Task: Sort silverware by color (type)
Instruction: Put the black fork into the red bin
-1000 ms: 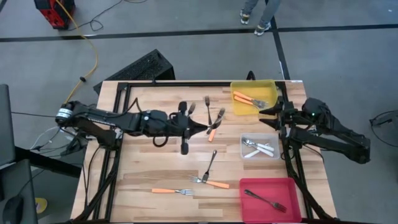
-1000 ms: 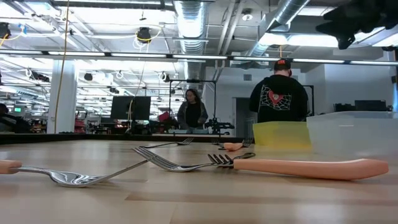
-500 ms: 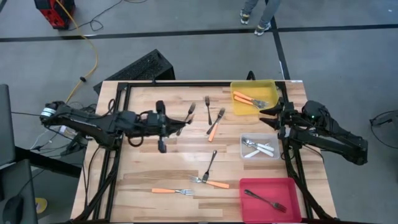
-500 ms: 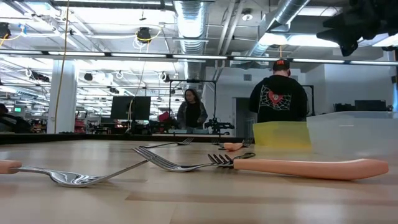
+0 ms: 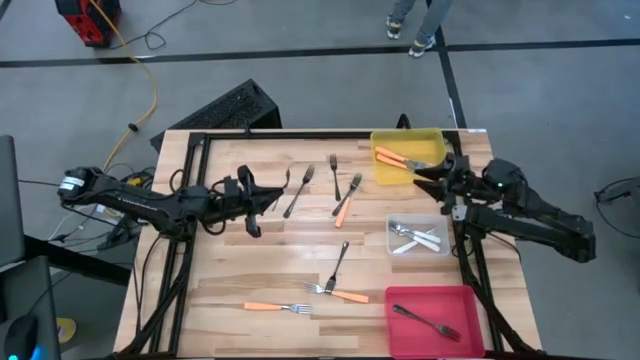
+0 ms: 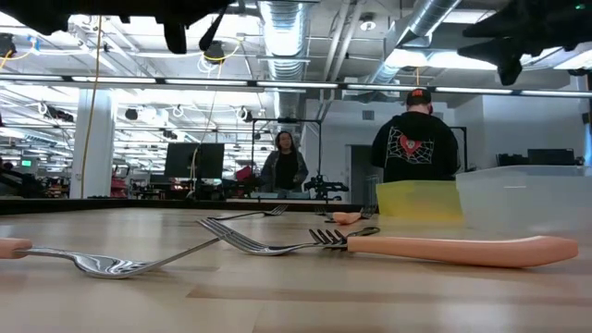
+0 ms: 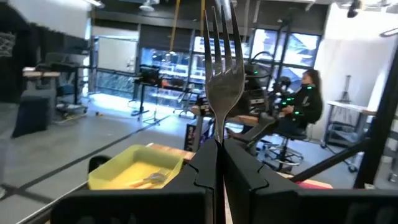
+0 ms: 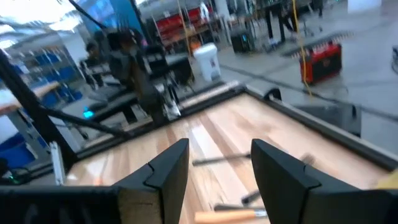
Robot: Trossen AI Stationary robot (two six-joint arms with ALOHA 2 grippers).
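My left gripper (image 5: 272,193) (image 7: 217,146) hovers over the table's left half, shut on a grey metal fork (image 7: 219,87). The fork's tines stick out past the fingertips. My right gripper (image 5: 422,178) (image 8: 214,162) hangs open by the yellow bin (image 5: 385,175), with nothing between its fingers. Loose silverware lies flat on the wood: dark forks (image 5: 297,190) (image 5: 333,165) (image 5: 350,185) (image 5: 337,265) and orange-handled forks (image 5: 343,210) (image 5: 345,295) (image 5: 275,307). My left gripper pinches the fork at its neck, just below the head (image 7: 217,134), between its two shut fingers. The fingers lie about level and point toward the table's right side. The head and tines rise beyond the fingertips, clear of the table. The handle shows below the fingertips.
The yellow bin holds orange-handled forks. A clear bin (image 5: 392,220) holds pale forks, and a red bin (image 5: 420,300) holds one dark fork; all three stand along the right side. A black frame (image 5: 300,135) runs along the far edge. People stand in the room beyond.
My left gripper has drawn back from the orange-handled fork at mid-table toward the table's left edge, staying shut. It has sunk into the top of the low view.
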